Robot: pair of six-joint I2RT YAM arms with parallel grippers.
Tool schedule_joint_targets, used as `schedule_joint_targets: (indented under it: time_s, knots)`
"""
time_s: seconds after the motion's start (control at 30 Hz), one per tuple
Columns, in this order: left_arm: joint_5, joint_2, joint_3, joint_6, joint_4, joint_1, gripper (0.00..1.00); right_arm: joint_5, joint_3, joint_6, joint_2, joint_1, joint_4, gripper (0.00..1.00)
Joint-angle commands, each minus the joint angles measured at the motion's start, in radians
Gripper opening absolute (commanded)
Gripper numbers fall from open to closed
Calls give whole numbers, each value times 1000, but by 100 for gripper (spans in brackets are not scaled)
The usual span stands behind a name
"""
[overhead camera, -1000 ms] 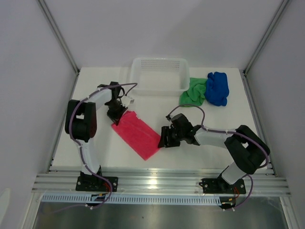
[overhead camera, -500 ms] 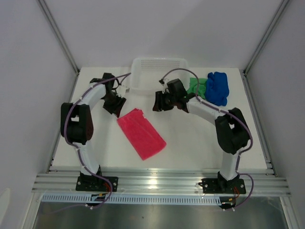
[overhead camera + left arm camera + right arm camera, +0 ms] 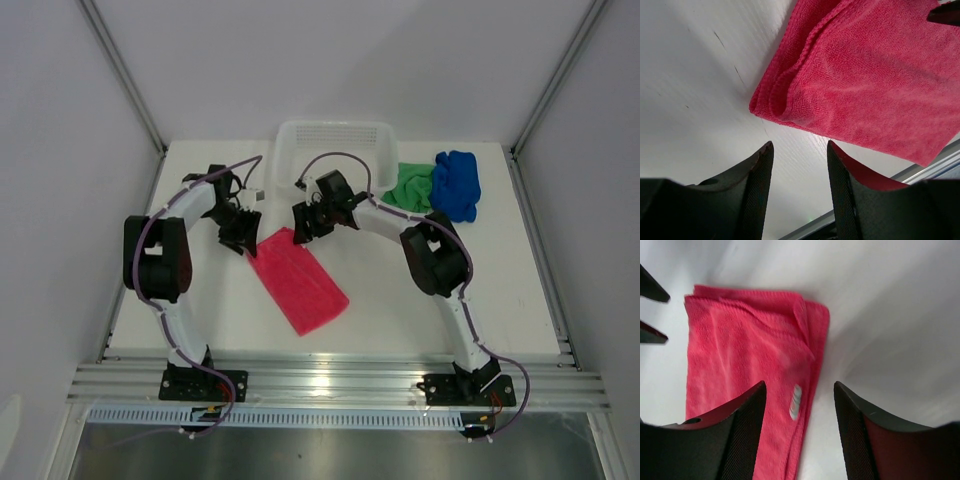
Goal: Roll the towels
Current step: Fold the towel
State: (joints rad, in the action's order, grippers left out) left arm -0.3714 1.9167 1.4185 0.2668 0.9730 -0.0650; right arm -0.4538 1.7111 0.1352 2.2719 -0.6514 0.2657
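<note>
Top external view: the white mesh basket (image 3: pixel 290 135) was taken as the mark, set at the far middle of the bench (image 3: pixel 420 310). Nearest, well in front of the basket and a little to its left, the pink towel (image 3: pixel 298 280) was seen spread flat on the bench. It was folded into a long strip and set slantwise, its far end turned towards the basket.

At that far end both tools were found, between the towel and the basket's front wall. The left tool (image 3: pixel 243 238) was held at the towel's far left corner, in front of the basket's left end. The right tool (image 3: pixel 302 224) was held at the far right corner, just in front of the basket's front wall.

From the left wrist, the left tool (image 3: pixel 797 150) was shown with its fingers (image 3: pixel 760 170) spread and nothing caught between them. The folded corner of the pink towel (image 3: pixel 865 85) was seen just past their tips.

From the right wrist, the right tool (image 3: pixel 799 387) was likewise shown spread, with nothing pinched, above the pink towel (image 3: pixel 740 355). A small white label (image 3: pixel 795 402) on the cloth was framed between its fingers.

Farthest, just beside the basket's right end, the green towel (image 3: pixel 408 190) was seen bunched up. The blue towel (image 3: pixel 458 185) was heaped further right of the basket, touching the green one.
</note>
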Motion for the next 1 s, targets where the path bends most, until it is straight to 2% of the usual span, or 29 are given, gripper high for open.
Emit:
schedule_joint_targets:
  time_s: [0.0,0.1,0.2,0.23,0.3,0.33,0.37,0.43,0.47,0.57,0.7,0.8,0.87,0.97]
  knots:
    - [-31,-38,-15,-18,-19,1,50,-32,151,-68,80,-11,102,60]
    - [-12,-41,-15,-14,-19,1,50,-48,235,-94,155,-11,191,58]
    - [-15,-50,-18,-11,-20,1,50,-68,280,-95,189,-14,218,45]
    - [-17,-56,-18,-9,-20,1,50,-72,268,-91,189,-13,211,36]
    - [-9,-74,-27,-6,-22,1,50,-82,246,-77,179,-10,190,25]
    - [-8,-79,-30,-2,-22,1,50,-80,231,-69,161,-10,176,11]
    - [-8,-88,-29,8,-20,1,50,-72,185,-57,146,-5,164,5]
    - [5,-91,-21,14,-14,-4,50,-72,110,-8,71,15,94,0]
    - [5,-93,-13,18,-13,-7,49,-65,11,13,37,24,33,0]
    - [2,-91,8,37,-7,-38,50,-40,-152,81,-108,61,-46,0]
    - [2,-67,66,71,0,-140,49,15,-455,104,-294,96,-128,0]
    - [-6,-47,102,100,12,-202,49,15,-562,103,-385,122,-149,0]
    - [-15,-24,140,103,12,-254,49,14,-604,90,-390,136,-154,4]
    - [-47,-1,171,71,0,-306,49,-3,-584,95,-351,151,-148,24]
